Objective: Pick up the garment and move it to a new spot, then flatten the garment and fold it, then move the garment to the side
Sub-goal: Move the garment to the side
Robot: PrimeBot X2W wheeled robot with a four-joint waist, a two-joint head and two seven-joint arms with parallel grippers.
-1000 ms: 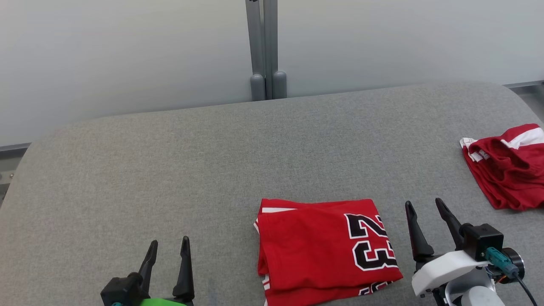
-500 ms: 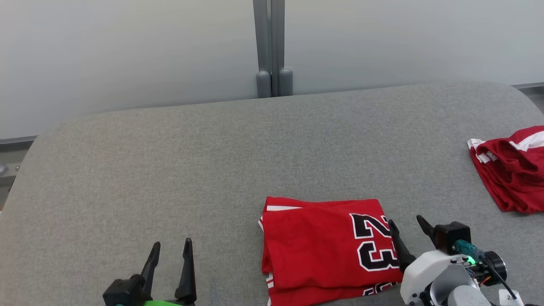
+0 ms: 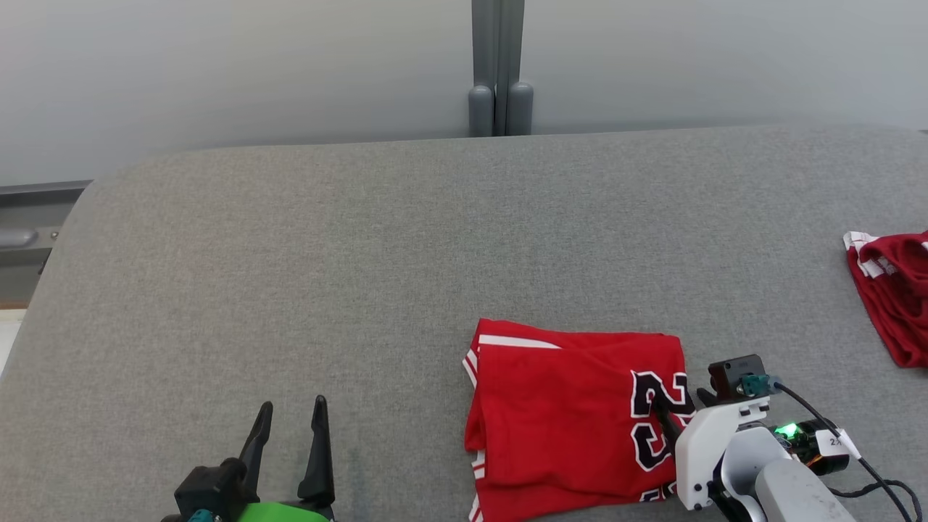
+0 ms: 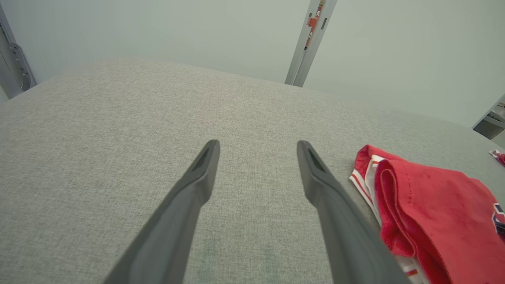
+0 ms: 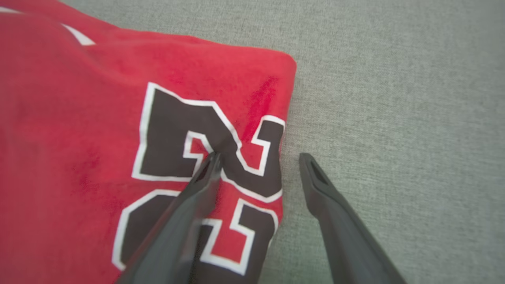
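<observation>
left tool (image 3: 291, 403) hangs wide open and empty at the near left over the tabletop (image 3: 362, 254). the folded red jersey (image 3: 565, 420) lies near, right of centre. the right tool (image 5: 260, 156), spread wide and empty, has slid in astride its right edge, so gripping it for the sideways move looks next.

Likely a lab test bay: grey fabric-covered table (image 3: 362, 254), plain pale wall panels (image 3: 217, 65), metal post (image 3: 496, 58).

You had a red garment (image 3: 565, 420) with black numerals (image 5: 165, 130) outlined in white and white stripes at its edge, on a flecked grey table (image 3: 362, 254). The second garment (image 3: 888, 297) was darker red, trimmed white. The left gripper (image 3: 291, 403) was black, green behind.
</observation>
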